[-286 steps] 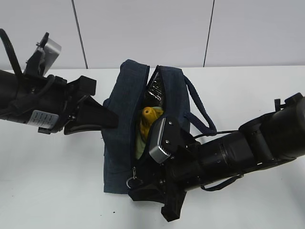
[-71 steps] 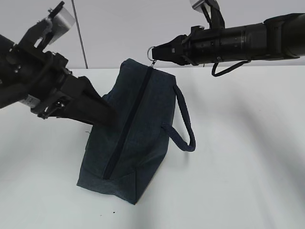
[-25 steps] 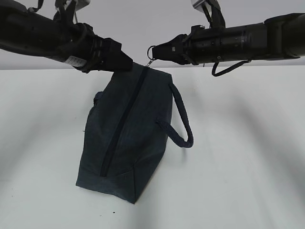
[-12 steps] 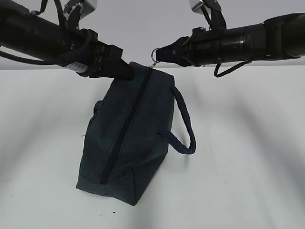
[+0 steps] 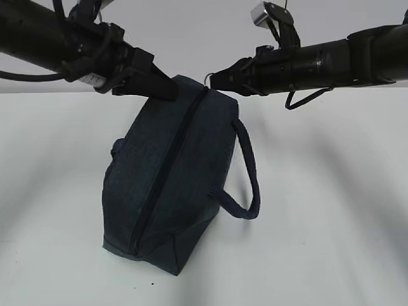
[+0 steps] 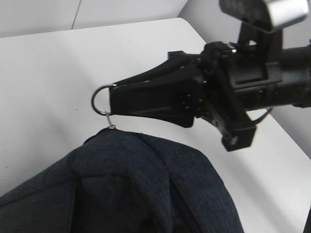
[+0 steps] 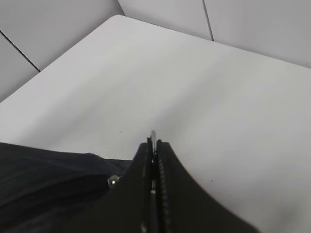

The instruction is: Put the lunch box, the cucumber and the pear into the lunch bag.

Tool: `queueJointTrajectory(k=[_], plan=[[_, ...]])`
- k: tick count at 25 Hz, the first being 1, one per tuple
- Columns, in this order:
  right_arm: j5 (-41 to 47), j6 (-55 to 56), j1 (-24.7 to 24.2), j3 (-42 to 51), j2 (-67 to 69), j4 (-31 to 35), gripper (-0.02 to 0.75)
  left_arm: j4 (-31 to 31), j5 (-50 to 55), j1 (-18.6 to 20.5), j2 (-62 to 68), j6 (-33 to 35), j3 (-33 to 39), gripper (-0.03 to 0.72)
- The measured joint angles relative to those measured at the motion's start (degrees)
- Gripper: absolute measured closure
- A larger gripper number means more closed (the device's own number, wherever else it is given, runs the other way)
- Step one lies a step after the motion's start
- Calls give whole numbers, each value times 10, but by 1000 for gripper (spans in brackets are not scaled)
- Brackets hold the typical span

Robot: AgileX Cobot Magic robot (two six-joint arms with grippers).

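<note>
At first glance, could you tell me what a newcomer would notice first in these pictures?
The dark navy lunch bag stands out at centre on the white table, zipped shut, its rope handle hanging on the right side. Both arms meet at its far top end: the right gripper is shut on the metal ring zipper pull, and the left gripper is closed against the fabric at the bag's upper left corner.

place: looks like a robot lab or test cell, nothing homey here
desk: plain white matte desk (image 5: 331, 191), bare surface
walls: pale grey panel walls (image 5: 191, 38) with thin dark seams
gear: two black robot arms (image 5: 331, 57) with wrist cameras
</note>
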Motion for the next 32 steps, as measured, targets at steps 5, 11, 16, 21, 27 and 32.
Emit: queueJointTrajectory(k=[5, 11, 16, 21, 27, 32], plan=[[-6, 0, 0, 0, 15, 2, 732, 4, 14, 0, -16, 0, 1, 665], [-6, 0, 0, -1, 37, 13, 732, 4, 16, 0, -20, 0, 1, 665], [-4, 0, 0, -1, 43, 18, 732, 4, 13, 0, -20, 0, 2, 665], [-4, 0, 0, -1, 44, 35, 732, 3, 10, 0, -20, 0, 2, 665], [-17, -11, 0, -1, 44, 55, 643, -5, 3, 0, -17, 0, 2, 666], [-40, -39, -1, -1, 45, 73, 377, -13, 2, 0, -9, 0, 2, 666]])
